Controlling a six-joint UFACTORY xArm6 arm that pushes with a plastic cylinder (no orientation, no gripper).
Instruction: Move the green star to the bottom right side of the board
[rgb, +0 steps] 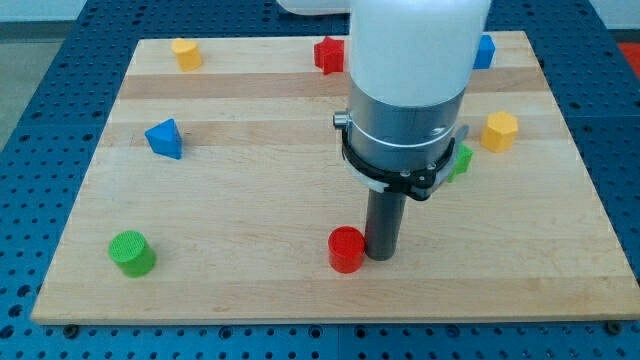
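Note:
The green star (461, 161) lies right of the board's middle, mostly hidden behind the arm's white and grey body; only its right edge shows. My tip (380, 256) rests on the wooden board (250, 290) near the bottom centre, touching the right side of a red cylinder (346, 249). The tip is below and to the left of the green star, well apart from it.
A yellow hexagonal block (500, 131) sits just right of and above the star. A blue block (484, 51) and a red block (328, 54) are at the top. A yellow block (186, 52) is top left, a blue triangle (164, 137) left, a green cylinder (132, 252) bottom left.

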